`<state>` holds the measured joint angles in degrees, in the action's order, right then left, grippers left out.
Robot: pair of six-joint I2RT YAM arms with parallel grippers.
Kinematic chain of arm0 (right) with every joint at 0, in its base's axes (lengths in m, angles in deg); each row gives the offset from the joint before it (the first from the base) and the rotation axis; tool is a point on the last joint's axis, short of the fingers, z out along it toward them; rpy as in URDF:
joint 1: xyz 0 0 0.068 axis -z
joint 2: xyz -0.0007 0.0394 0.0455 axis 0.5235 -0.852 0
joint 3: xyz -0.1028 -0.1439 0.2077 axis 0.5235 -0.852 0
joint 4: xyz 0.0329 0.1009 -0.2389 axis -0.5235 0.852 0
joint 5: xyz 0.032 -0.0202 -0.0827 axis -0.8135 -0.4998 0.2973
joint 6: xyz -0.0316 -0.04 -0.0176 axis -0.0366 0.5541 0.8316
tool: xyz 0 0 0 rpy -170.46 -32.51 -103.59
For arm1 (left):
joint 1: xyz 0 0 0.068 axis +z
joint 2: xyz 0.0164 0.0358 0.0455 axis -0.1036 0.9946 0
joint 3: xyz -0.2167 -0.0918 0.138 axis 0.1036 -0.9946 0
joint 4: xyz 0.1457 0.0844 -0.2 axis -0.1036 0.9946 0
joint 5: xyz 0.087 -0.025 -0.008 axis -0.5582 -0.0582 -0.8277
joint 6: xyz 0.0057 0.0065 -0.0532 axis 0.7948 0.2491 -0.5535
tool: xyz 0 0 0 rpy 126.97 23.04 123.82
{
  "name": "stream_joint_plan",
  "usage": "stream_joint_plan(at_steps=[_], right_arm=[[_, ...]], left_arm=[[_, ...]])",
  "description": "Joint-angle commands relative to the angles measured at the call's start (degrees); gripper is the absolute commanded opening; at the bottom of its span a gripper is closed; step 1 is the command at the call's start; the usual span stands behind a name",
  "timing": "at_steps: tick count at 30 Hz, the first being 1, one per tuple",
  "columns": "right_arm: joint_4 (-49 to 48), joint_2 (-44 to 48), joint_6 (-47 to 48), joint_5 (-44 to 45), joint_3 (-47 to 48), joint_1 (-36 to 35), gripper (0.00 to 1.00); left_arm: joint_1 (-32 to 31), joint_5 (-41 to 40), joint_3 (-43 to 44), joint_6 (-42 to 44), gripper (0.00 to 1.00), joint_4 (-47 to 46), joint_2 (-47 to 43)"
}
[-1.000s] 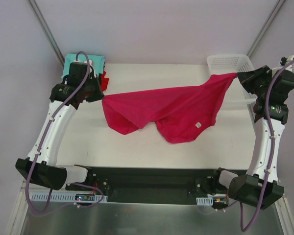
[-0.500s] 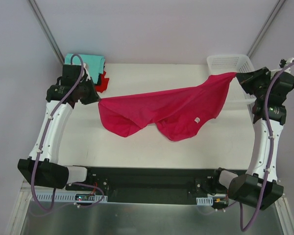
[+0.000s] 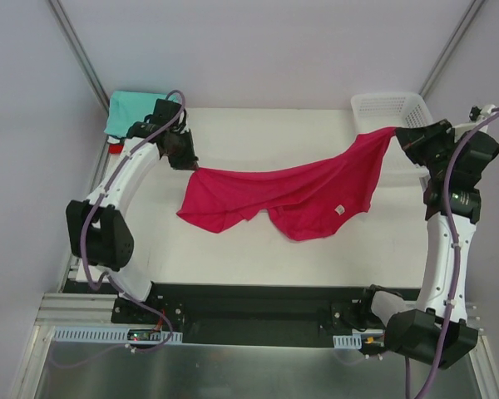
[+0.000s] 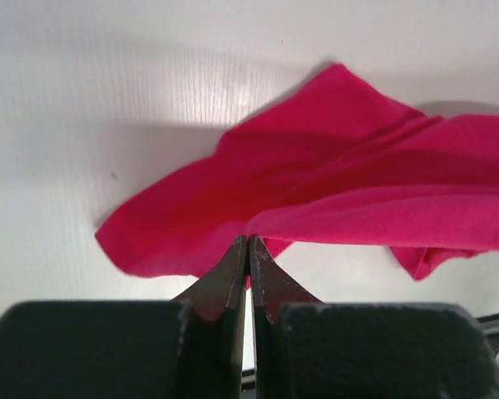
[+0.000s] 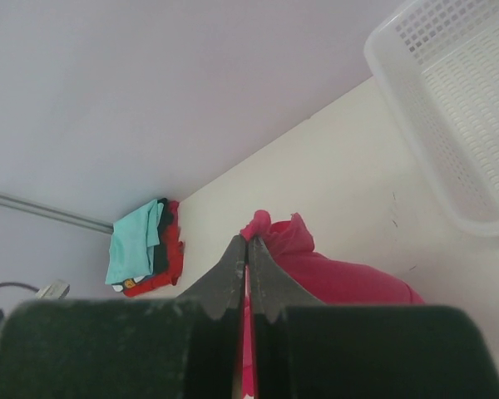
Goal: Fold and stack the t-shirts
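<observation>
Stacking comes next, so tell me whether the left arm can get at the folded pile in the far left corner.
Probably, though not freely: the folded pile lies near the left gripper, nothing between, but it is shut on the pink shirt and must release first.

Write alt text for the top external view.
A magenta-pink cloth t-shirt hangs stretched between two robot arms over a white table, left jaws and right jaws each shut on an edge. A white plastic mesh basket sits far right; a folded teal cloth shirt far left.

A white plastic mesh basket [image 3: 388, 105] stands open side up at the far right corner of the white table [image 3: 258, 137].
</observation>
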<state>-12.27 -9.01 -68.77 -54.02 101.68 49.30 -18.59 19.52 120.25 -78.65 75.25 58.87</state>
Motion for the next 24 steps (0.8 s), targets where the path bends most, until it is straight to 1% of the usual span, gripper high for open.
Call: stream_joint_plan(at_steps=[1,4,6,7,9,10,12,13,14,15,16,18,20,22,23,24], right_arm=[[-3.9,3.7,0.3,-1.1,-0.9,-0.4,0.01],[-3.7,5.0,1.0,-1.2,-1.7,-0.6,0.01],[-3.5,5.6,1.4,-1.1,-1.6,-0.8,0.01],[-3.4,5.8,1.5,-1.1,-1.5,-0.9,0.01],[-3.3,5.7,1.3,-1.3,-1.2,-0.9,0.01],[-3.2,5.8,1.1,-1.8,-1.1,-0.9,0.01],[-3.1,5.9,1.0,-2.4,-0.8,-1.0,0.01],[-3.1,6.0,1.0,-2.9,-0.7,-1.1,0.01],[-3.2,5.9,1.3,-3.2,-0.4,-1.2,0.01],[-3.2,6.0,1.4,-3.3,-0.2,-1.3,0.01],[-3.3,5.9,1.5,-3.6,0.0,-1.6,0.01],[-3.1,5.8,2.0,-3.8,0.4,-2.1,0.01],[-3.1,5.5,2.0,-4.6,0.9,-2.7,0.01],[-3.1,5.4,2.2,-5.1,1.2,-3.4,0.01],[-3.1,5.4,2.5,-5.2,1.2,-3.7,0.01],[-3.1,5.4,2.9,-5.2,1.0,-3.8,0.01]], left_arm=[[0.3,-0.5,8.6,-0.4,0.00,-2.6,10.2],[0.4,-0.9,17.4,0.8,0.00,-2.5,17.9],[0.7,-1.1,21.2,1.0,0.00,-2.1,22.6],[1.0,-0.9,24.9,0.8,0.00,-1.9,24.1],[1.7,-0.7,29.0,0.6,0.00,-0.9,28.3],[2.0,-0.6,32.9,0.5,0.00,-0.5,29.7],[2.5,-0.3,37.0,0.5,0.00,1.1,34.1],[2.7,0.6,40.5,0.5,0.00,1.7,35.5],[2.9,1.5,41.6,0.3,0.03,2.1,38.1],[3.1,2.4,42.3,-0.1,0.11,2.0,39.0],[3.1,3.9,43.4,-0.5,0.36,2.0,39.9],[3.0,5.6,43.9,-1.5,0.37,1.8,41.9],[2.7,6.6,43.9,-1.6,0.70,1.4,42.6],[2.3,6.6,43.3,-1.2,0.74,0.4,42.3],[2.2,8.0,43.1,-0.8,0.79,-0.1,41.7],[2.0,9.0,42.8,-0.7,0.80,-0.5,41.3]])
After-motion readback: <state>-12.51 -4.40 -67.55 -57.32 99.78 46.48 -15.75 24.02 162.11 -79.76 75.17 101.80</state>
